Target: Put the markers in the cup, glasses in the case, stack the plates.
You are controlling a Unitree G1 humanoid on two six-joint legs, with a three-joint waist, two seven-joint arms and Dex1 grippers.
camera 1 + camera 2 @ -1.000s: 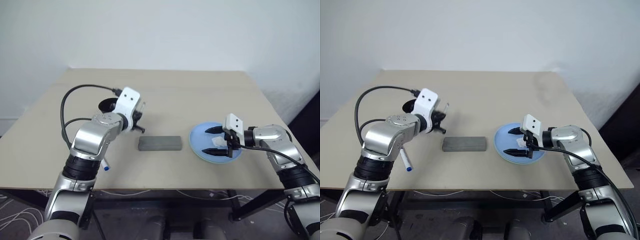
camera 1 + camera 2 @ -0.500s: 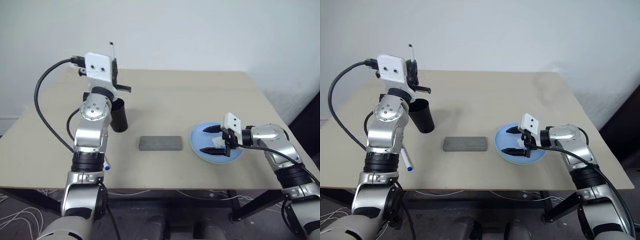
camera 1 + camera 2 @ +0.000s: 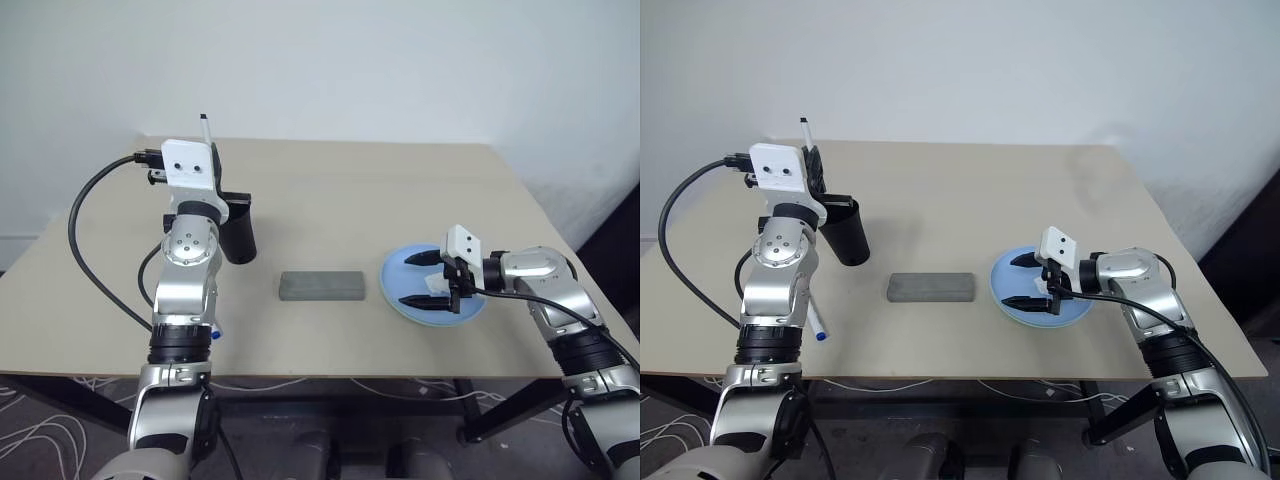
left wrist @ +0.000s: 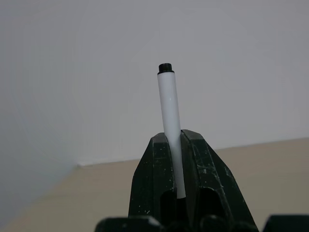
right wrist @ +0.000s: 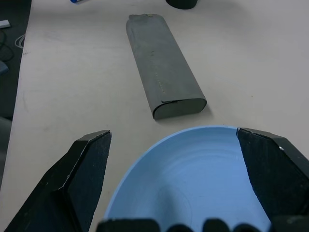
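Slim marker: the white-barrelled black-capped marker [image 4: 170, 125] is pinched between the fingers [image 4: 152, 188] of the left gripper [image 3: 207, 158], its capped end sticking up past the fingertips; it is raised off the table, just above and a little behind the cup

Left gripper: clamped on the slim marker, pointing forward and slightly upward; the forearm stands nearly upright from the table's near left edge, wrist camera housing facing the head camera

Cup: the black cup [image 3: 239, 229] stands on the table [image 3: 350, 190] just beside the left wrist, on its right, rim partly hidden by the gripper

Blue marker: the blue-capped marker [image 3: 814, 322] lies flat on the table behind the left forearm, near the front edge, its blue end towards the robot; well below the left gripper

Case: the grey case [image 3: 320, 285] lies shut and flat between the two arms, long side across the table, just beside the blue plate but not touching it

Blue plate: the light blue plate [image 5: 193, 174] sits on the table's right side, under the right gripper

Right gripper: right gripper [image 3: 425, 280] has its fingers [image 5: 79, 179] spread wide, both within the plate's rim, holding nothing; it points towards the robot's left and tilts down, low over the plate

Tissue: a small white tissue [image 3: 437, 285] lies on the plate between the open fingers

Writing: none readable on marker, case or cup
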